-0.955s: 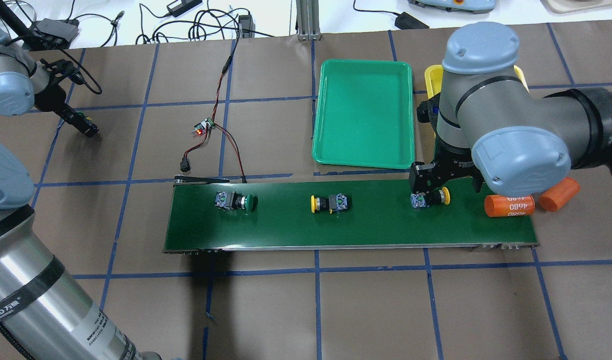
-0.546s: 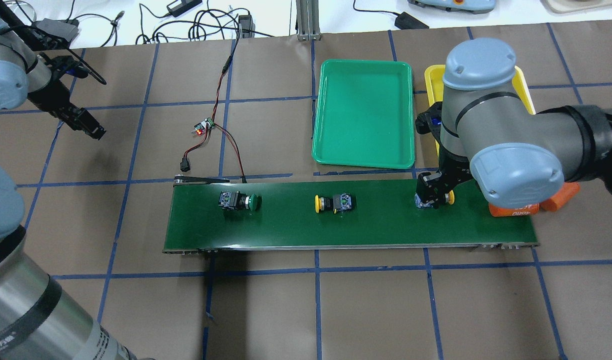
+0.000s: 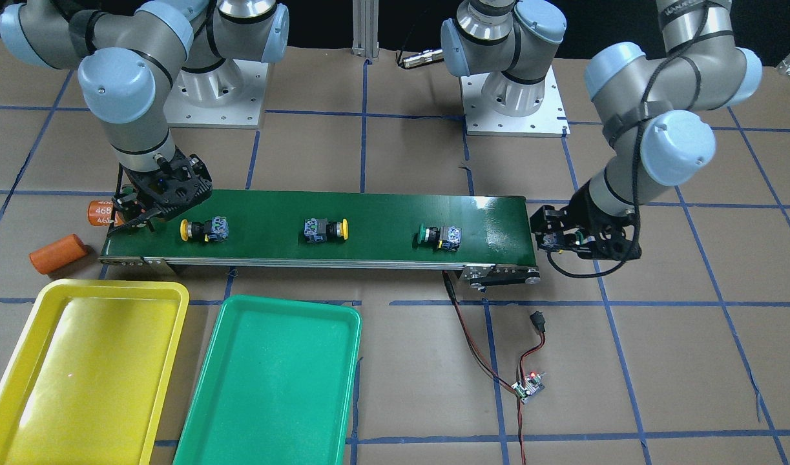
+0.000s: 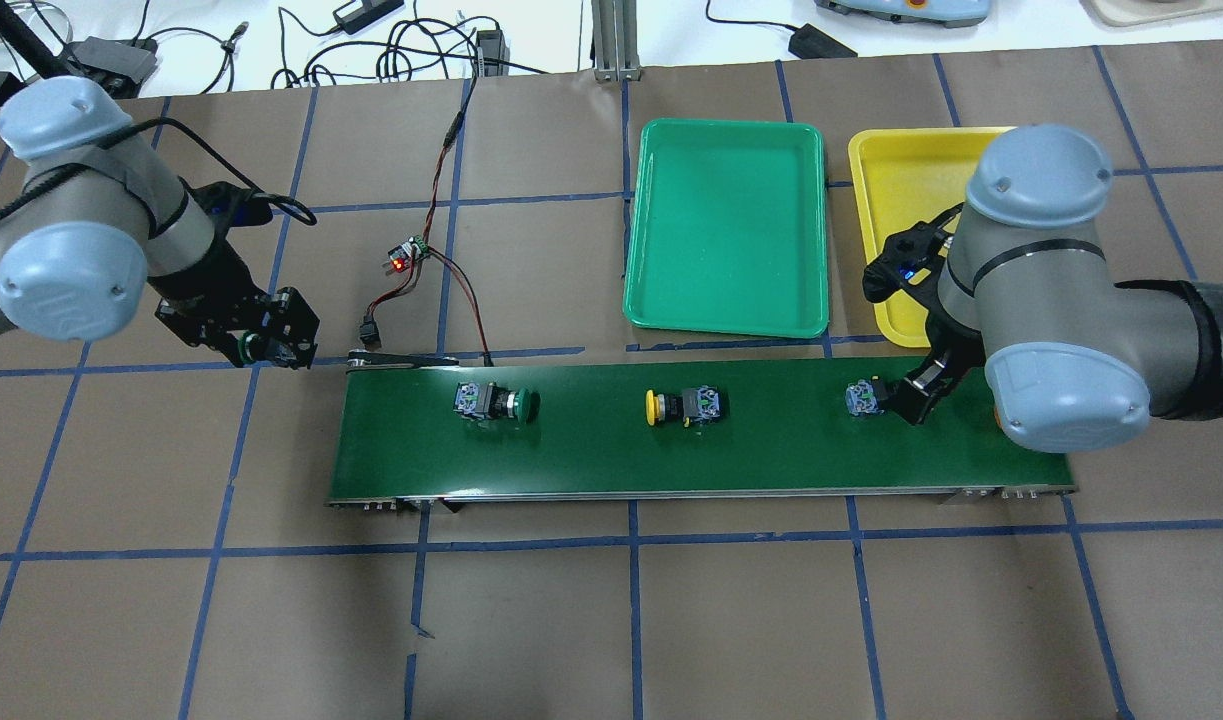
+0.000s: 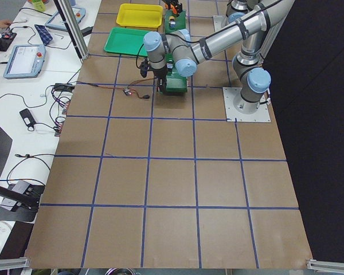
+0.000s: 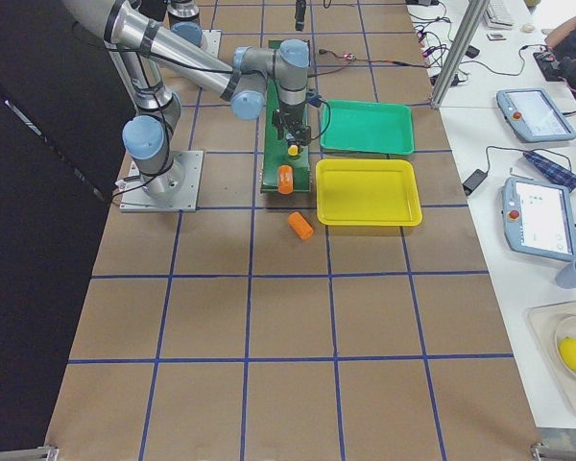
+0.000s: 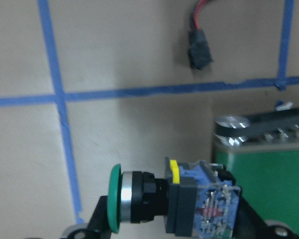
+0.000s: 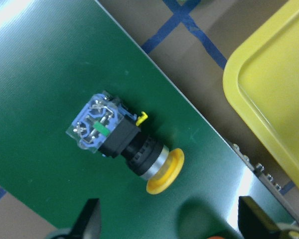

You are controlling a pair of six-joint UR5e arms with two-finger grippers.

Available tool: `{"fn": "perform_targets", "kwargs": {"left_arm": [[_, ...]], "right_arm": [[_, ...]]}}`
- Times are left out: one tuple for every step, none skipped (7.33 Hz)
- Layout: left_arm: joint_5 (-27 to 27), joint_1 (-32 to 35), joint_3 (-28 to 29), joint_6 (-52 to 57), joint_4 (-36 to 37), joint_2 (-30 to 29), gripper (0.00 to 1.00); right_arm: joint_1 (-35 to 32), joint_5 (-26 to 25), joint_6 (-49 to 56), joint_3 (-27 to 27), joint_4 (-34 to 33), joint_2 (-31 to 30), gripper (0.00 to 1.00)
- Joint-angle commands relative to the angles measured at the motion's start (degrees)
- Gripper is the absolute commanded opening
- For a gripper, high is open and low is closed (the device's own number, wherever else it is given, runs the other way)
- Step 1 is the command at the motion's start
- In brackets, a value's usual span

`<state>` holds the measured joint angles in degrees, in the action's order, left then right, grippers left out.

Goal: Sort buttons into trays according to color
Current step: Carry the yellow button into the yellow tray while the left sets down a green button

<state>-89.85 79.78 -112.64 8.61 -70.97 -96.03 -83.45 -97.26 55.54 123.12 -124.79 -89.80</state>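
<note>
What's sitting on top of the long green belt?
Three buttons lie on the belt: a green button, a middle yellow button and a last yellow button near the right pincer. An orange cylinder at its end is mostly covered by that arm.

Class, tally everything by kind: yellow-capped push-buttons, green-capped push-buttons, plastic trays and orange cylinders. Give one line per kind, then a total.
Yellow-capped push-button switches: 2
Green-capped push-button switches: 2, one in the jaws of the left gripper
Shallow rectangular plastic trays: 2
Orange cylinders: 2
Total: 8
</note>
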Motion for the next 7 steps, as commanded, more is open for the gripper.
{"fn": "perform_targets", "kwargs": {"left_arm": [[-0.41,5.82,-4.24,-5.53,5.26,0.76,0.17],[-0.15,6.09,-6.34,-6.32,10.1,-0.03,0.63],[0.03,6.27,-7.58,-10.06,11.19,-0.39,0.94],[0.03,6.01,-6.81,-9.23,11.98,-0.3,1.0],[-0.41,5.48,-5.24,-6.35,12.6,0.31,1.0],[-0.67,4.34,-1.48,-3.54,11.56,0.75,1.0],[-0.5,3.29,3.86,-3.16,5.29,0.93,1.0]], "right_arm": [[0.57,3.01,15.23,0.89,-4.57,1.89,0.96],[0.57,3.38,22.34,0.98,-7.2,2.25,0.96],[1.18,3.3,25.98,1.15,-6.79,2.61,0.91],[3.36,3.3,26.89,1.15,-6.35,2.78,0.82],[4.69,3.3,29.34,1.33,-6.34,3.31,0.71],[4.79,3.3,32.32,1.76,-6.87,4.36,0.66],[4.79,3.39,32.52,1.77,-6.52,4.37,0.53]]}}
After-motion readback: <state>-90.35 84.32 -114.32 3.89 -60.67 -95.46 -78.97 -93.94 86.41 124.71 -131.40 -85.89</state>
